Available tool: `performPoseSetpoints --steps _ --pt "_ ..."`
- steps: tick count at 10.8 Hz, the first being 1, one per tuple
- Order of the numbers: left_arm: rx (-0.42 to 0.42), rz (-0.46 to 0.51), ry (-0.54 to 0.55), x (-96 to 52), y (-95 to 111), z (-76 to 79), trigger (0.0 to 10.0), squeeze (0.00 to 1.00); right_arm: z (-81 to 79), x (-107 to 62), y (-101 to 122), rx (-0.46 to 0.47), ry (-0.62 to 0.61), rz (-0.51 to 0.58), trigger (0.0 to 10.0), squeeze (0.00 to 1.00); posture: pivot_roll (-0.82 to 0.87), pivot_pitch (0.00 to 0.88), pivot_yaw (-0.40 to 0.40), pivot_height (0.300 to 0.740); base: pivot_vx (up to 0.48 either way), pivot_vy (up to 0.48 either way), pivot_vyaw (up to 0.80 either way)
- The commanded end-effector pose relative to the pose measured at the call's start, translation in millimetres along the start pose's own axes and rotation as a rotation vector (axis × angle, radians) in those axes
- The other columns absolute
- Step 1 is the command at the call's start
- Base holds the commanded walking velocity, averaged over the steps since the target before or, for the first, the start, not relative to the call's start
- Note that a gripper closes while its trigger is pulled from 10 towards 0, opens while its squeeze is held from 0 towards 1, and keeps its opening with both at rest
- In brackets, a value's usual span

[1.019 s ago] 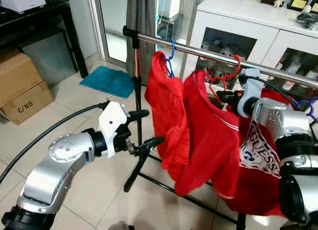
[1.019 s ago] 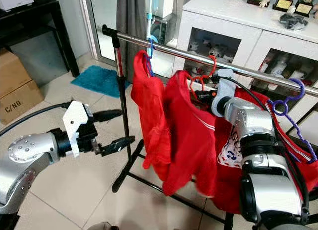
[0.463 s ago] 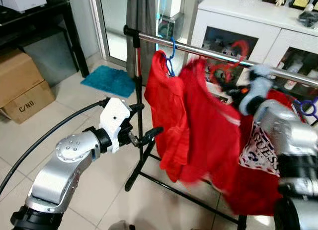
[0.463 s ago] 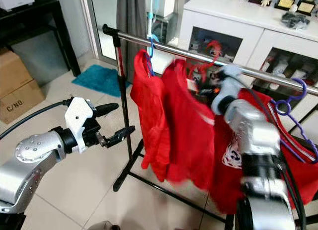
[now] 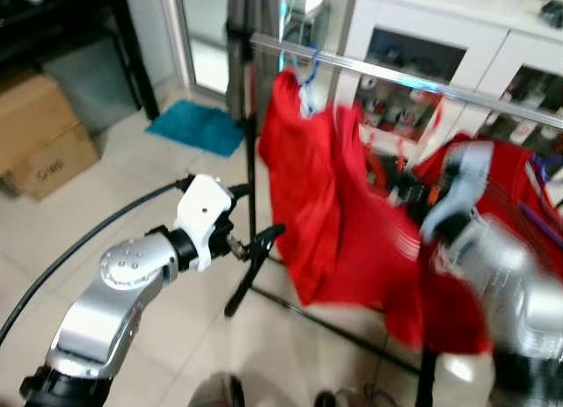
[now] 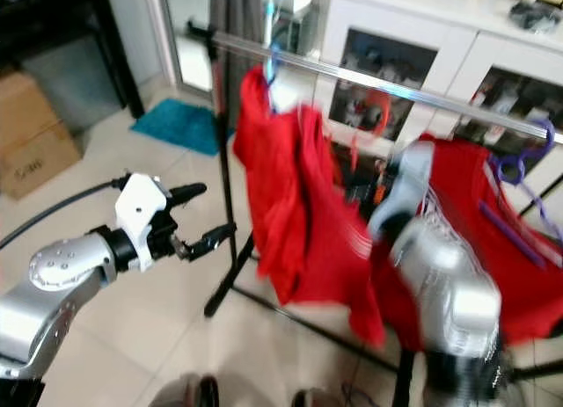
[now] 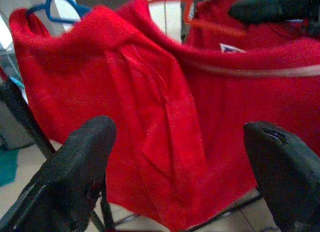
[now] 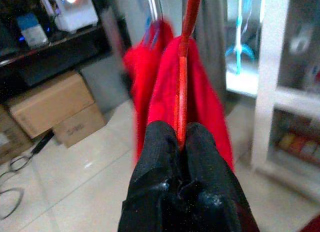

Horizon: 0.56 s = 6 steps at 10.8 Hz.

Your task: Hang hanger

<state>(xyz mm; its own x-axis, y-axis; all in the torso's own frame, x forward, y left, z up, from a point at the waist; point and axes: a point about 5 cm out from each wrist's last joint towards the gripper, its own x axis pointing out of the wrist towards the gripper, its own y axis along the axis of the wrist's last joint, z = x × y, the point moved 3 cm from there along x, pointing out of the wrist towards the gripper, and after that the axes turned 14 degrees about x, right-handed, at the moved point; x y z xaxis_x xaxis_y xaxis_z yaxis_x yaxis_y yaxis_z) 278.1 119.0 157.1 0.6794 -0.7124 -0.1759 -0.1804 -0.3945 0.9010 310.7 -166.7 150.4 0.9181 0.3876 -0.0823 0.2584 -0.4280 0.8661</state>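
right wrist view: right end effector (image 8: 181, 142) pinches red hanger (image 8: 183, 76)

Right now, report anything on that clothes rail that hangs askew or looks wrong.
The red shirt on the red hanger hangs slanted and bunched against the blue-hangered shirt on the rail. The right gripper is clamped on that hanger. The left gripper hovers open nearby.

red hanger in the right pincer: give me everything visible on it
The red hanger looks like thin glossy plastic. In the right wrist view one straight bar of it rises from between the black fingers of the right pincer, which are shut on it. A red shirt drapes over it on one side only. Its curved hook sits near the metal rail; blur hides whether it is over the rail.
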Motion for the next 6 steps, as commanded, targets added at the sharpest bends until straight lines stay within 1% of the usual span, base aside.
performPoseSetpoints --steps 1,3,5,6 --pt "-0.003 -0.014 0.006 -2.6 -3.8 0.8 10.0 0.0 -11.5 -3.8 9.0 0.0 0.024 0.048 0.0 0.0 -0.06 0.0 -0.032 0.74 -0.416 0.0 0.0" --pt "-0.003 -0.019 0.013 -2.4 -6.7 -1.5 10.0 0.0 -20.0 -6.9 7.0 0.018 0.02 0.075 0.0 0.0 -0.06 0.0 -0.033 0.74 -0.416 0.0 0.0" --pt "0.006 -0.017 0.022 -0.1 -7.4 -4.8 10.0 0.0 -22.6 -8.4 3.4 0.013 0.013 0.069 0.0 0.0 -0.06 0.0 -0.03 0.74 -0.412 0.0 0.0" --pt "0.031 -0.03 0.017 1.8 -9.1 -6.3 10.0 0.0 -23.3 -8.0 2.3 -0.005 0.018 0.057 0.0 0.0 -0.06 0.0 -0.025 0.74 0.0 0.0 0.0"
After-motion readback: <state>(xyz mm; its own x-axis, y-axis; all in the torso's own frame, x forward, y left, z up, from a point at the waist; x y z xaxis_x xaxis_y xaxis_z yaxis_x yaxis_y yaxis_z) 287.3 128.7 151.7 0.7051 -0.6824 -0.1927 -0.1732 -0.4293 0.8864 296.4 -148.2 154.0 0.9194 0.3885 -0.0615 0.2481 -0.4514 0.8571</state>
